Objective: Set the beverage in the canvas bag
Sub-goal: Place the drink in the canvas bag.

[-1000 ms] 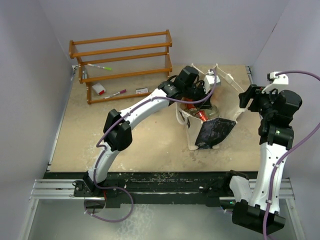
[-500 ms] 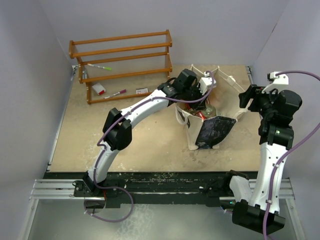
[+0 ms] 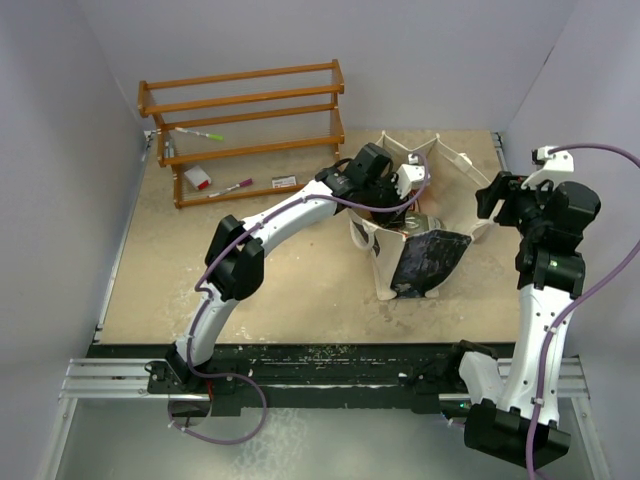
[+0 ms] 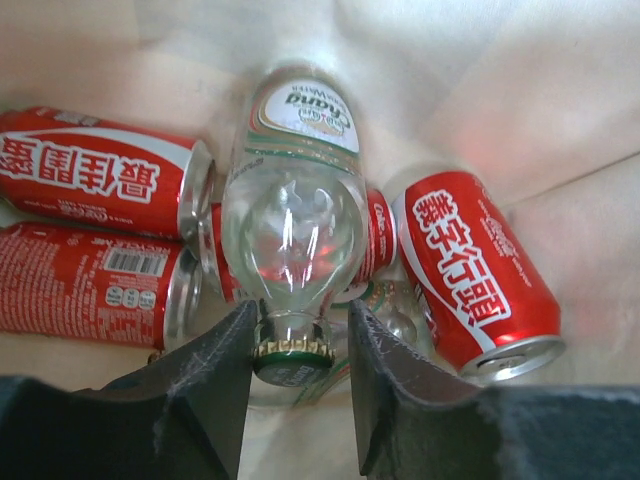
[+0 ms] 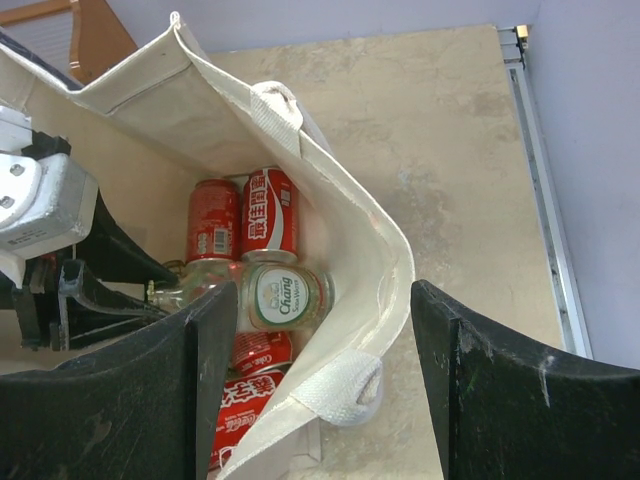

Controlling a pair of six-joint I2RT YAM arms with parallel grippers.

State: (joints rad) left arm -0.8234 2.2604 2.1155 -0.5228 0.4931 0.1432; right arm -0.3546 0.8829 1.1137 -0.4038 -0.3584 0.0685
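glass bottle [image 4: 290,220] atop red cans [image 4: 95,170], canvas bag [image 5: 352,215]; left hand [image 4: 300,322] part-open, right hand [image 5: 322,300] wide.

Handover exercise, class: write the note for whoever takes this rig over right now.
Left claw: open, inside the canvas bag, jaws flanking the cap of the glass bottle.
Right claw: open, empty, above the bag's rim.
Bottle lies on red cans in the bag.
Done: beverage is in.
Left: lift the left claw clear.

White arms [image 3: 298,211], black joints [image 3: 236,270], purple cables [image 3: 604,149]
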